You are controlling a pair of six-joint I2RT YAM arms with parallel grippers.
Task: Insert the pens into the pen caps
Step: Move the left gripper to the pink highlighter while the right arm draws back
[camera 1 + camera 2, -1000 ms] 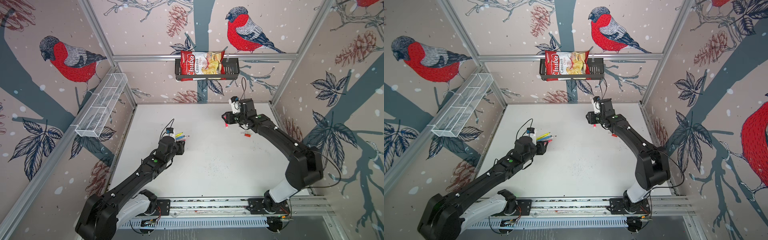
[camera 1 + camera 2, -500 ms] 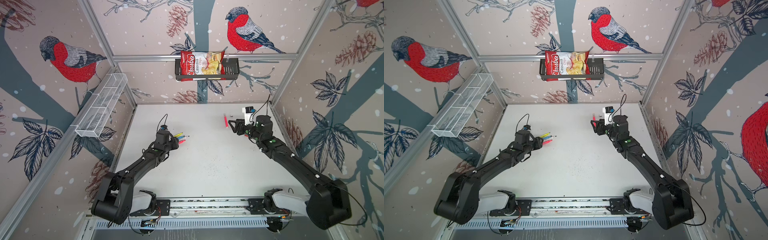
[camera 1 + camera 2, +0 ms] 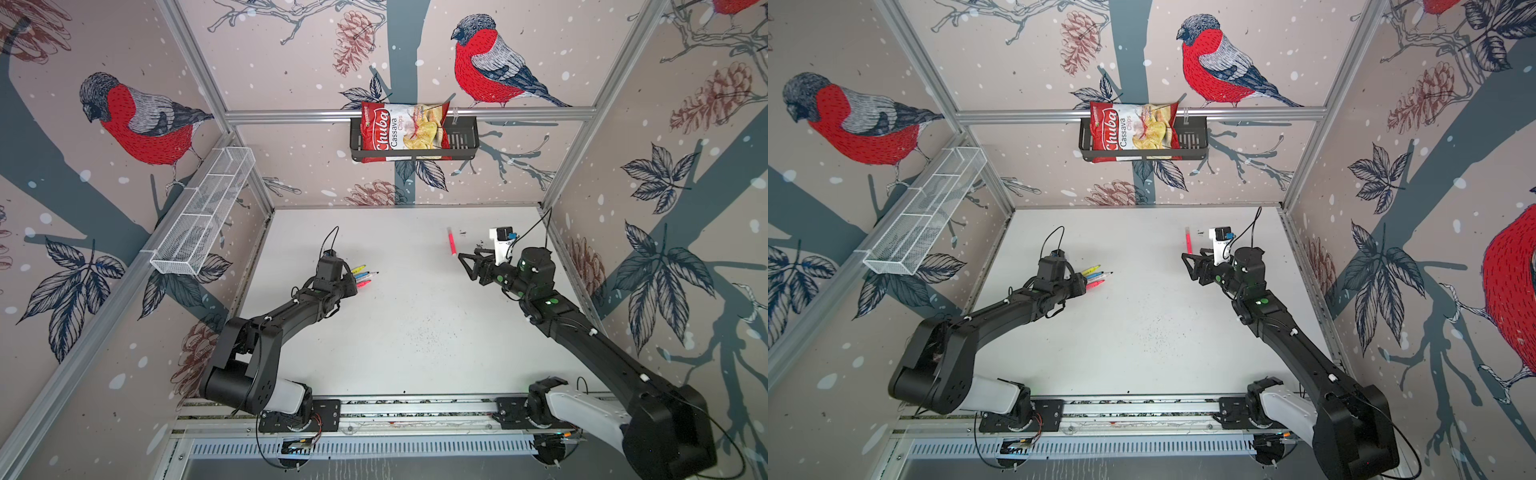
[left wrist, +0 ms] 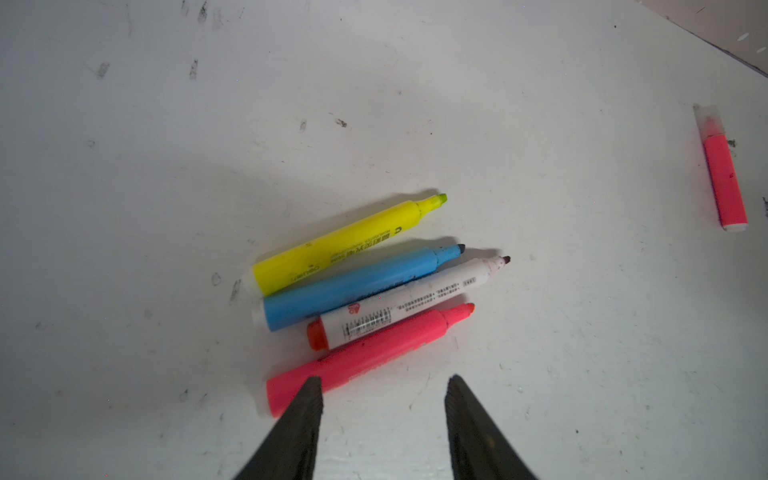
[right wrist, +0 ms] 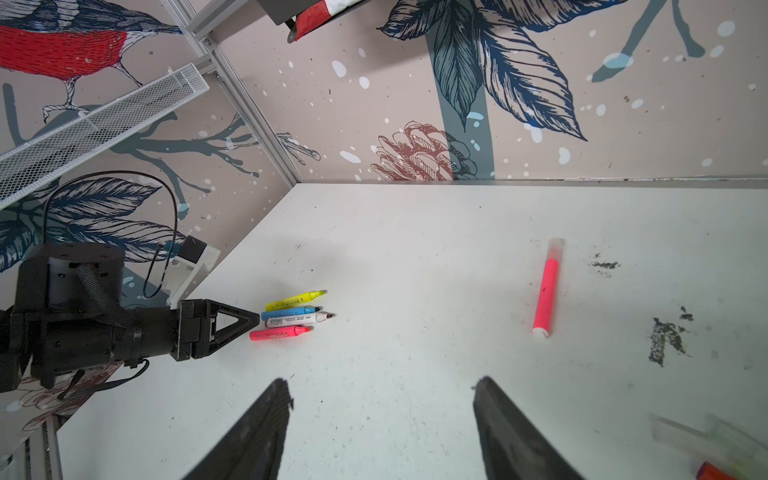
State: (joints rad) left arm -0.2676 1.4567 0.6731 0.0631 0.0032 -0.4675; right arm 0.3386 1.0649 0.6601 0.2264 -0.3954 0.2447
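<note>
Four uncapped pens lie side by side at the left of the table: yellow (image 4: 345, 245), blue (image 4: 353, 286), white with a red end (image 4: 411, 299) and neon pink (image 4: 365, 353). My left gripper (image 4: 384, 386) is open just behind the pink pen's rear end, holding nothing; both top views show it (image 3: 353, 284). A second pink pen (image 5: 546, 291) with a clear cap (image 5: 555, 247) on it lies alone near the back (image 3: 451, 245). My right gripper (image 5: 382, 386) is open and empty, a little right of that pen (image 3: 463, 259). Blurry clear pen caps (image 5: 706, 436) and a red one (image 5: 712, 471) lie beside it.
A chips bag (image 3: 403, 129) sits in a black basket on the back wall. A white mesh shelf (image 3: 203, 216) hangs on the left wall. Dark smudges (image 5: 665, 336) mark the table near the right gripper. The arms' rail (image 3: 415, 409) runs along the front edge.
My right gripper has drawn back to the right with its jaws wider. The capped pink pen still lies on the table. The left gripper stays by the pens.
</note>
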